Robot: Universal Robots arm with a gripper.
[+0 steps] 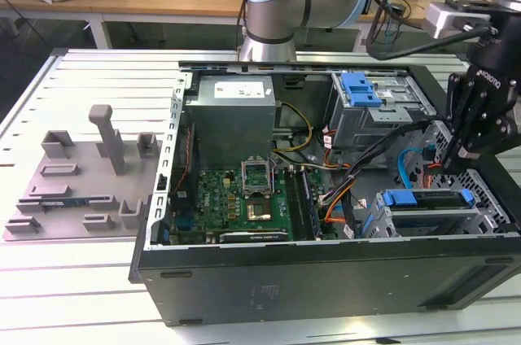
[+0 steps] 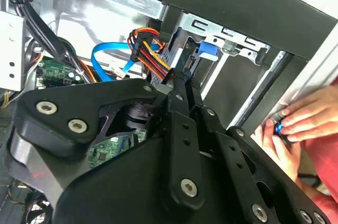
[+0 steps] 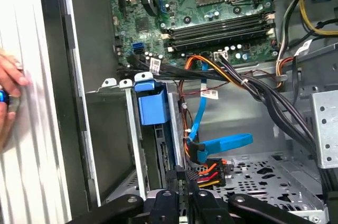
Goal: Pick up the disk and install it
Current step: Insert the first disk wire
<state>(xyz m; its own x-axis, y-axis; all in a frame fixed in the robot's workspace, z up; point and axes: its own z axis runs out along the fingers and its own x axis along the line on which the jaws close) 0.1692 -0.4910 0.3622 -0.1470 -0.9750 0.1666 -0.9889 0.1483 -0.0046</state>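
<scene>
The disk point(image 1: 427, 198) lies seated in the drive cage point(image 1: 498, 198) at the near corner of the open computer case point(image 1: 326, 280), on the exterior view's right, with its blue carrier framing it. The tool point(image 1: 453, 163) hangs just over the disk's far edge, fingers brought nearly together, most likely on something thin between them. In both wrist views its tips sit beside the red, yellow and black power connector point(image 3: 209, 172) near the drive cage, with a blue data cable point(image 3: 224, 143) looping close by. A person's hand point(image 2: 298, 123) rests outside the case wall, on the slatted surface point(image 1: 81, 300). Farther left in the case lie the motherboard point(image 1: 244, 198) and the grey power-supply box point(image 1: 230, 121).
</scene>
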